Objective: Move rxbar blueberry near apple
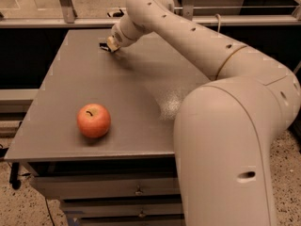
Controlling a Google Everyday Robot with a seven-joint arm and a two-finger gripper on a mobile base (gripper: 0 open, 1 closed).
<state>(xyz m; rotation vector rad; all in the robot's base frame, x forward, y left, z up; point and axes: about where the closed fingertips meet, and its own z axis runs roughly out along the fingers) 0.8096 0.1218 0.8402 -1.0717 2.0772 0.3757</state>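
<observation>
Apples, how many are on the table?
1. The apple sits on the table, near its front left corner. The claw is low at the far edge; the big arm may hide more.

The round orange-red apple (94, 120) sits on the flat grey worktop (70, 79), near its front-left corner. Well behind it, at the far side, the robot's pale gripper (112, 43) is low over the worktop. A sliver of the dark-wrapped rxbar blueberry (102, 45) lies just left of it.
</observation>
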